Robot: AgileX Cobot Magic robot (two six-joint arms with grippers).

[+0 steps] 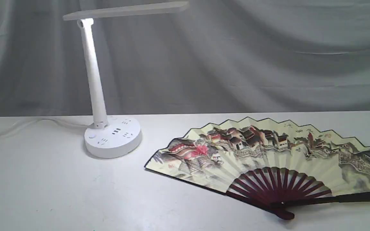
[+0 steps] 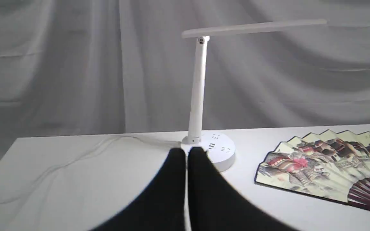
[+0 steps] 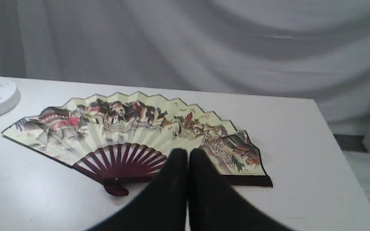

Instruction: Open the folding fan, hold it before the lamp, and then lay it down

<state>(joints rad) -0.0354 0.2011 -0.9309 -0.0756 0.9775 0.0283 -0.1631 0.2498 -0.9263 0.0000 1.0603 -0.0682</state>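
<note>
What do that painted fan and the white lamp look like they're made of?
Folding fan: leaf looks like matte paper, crisply pleated with a zigzag edge; its ribs look like dark maroon varnished wood, possibly bamboo. Lamp: probably smooth white plastic, uniform in colour, with sockets moulded into its round base.

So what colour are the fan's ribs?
Dark maroon; the ribs show best in the exterior view.
</note>
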